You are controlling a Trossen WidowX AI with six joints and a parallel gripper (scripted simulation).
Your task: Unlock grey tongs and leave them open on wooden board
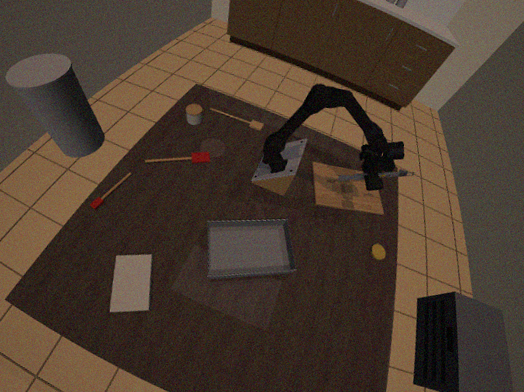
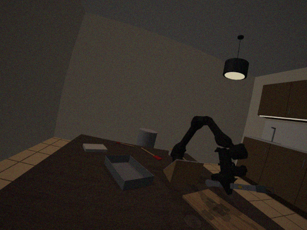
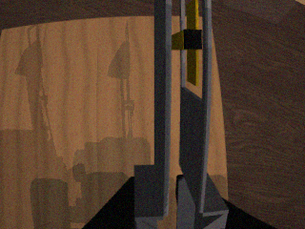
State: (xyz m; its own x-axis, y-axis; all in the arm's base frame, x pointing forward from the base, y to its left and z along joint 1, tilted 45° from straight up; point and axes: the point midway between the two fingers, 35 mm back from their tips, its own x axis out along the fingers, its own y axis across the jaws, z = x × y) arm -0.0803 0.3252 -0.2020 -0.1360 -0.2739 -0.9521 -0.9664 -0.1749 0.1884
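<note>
My gripper (image 1: 374,183) (image 2: 228,190) is shut on the grey tongs (image 1: 350,177) (image 2: 250,188) (image 3: 163,95) and holds them in the air. The tongs lie across the fingers, close to level. In the top view their left end is over the wooden board (image 1: 325,196) (image 2: 244,219) (image 3: 81,100) and their thin dark right end reaches past it. The wrist view shows their two arms close together and nearly parallel, with a yellow strip (image 3: 192,67) and a black block (image 3: 193,39) between them. Whether the lock is engaged cannot be told. The roasting tin (image 1: 251,272) (image 2: 138,183) has nothing across it.
A wedge-shaped block (image 1: 273,183) (image 2: 188,170) stands beside the board at the arm's base. A yellow disc (image 1: 378,251) lies near the table's right edge. A white slab (image 1: 131,283) (image 2: 95,147), red-headed utensils (image 1: 201,157) (image 2: 157,157) and a small jar (image 1: 194,116) are farther off.
</note>
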